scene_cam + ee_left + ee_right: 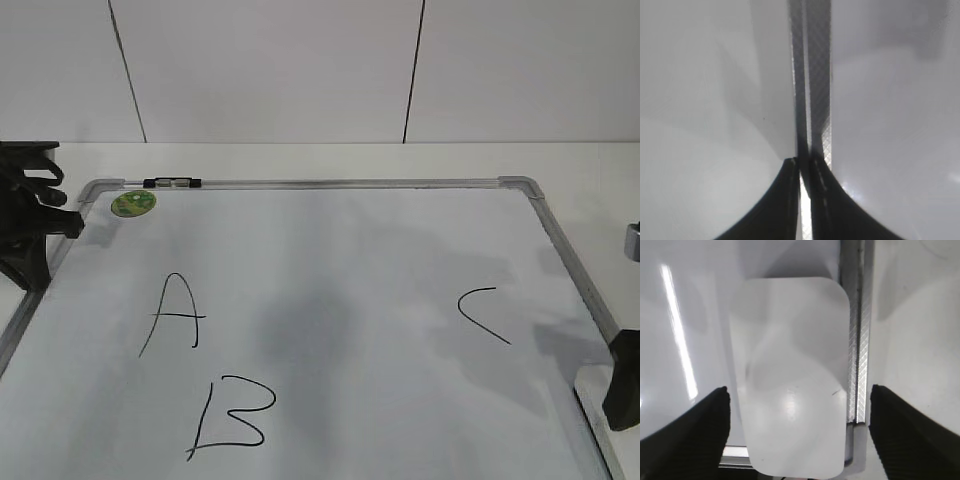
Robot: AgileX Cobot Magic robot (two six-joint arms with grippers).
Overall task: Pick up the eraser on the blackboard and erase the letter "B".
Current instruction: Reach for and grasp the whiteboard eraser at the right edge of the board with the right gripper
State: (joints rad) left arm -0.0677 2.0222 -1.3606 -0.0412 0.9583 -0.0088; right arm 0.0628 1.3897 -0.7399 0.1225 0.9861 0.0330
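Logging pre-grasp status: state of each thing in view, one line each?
eraser: flat on the board by the frame, between open fingers, not gripped
letter "B": intact, unerased
blackboard: lying flat, A, B and C written on it
green magnet: stuck near far left corner
left gripper: shut, over frame edge
right gripper: open, straddling eraser

On the blackboard (pixel 330 260) I read hand-drawn "A" (pixel 172 314), the letter "B" (pixel 232 417) looking like "13", and "C" (pixel 482 313).
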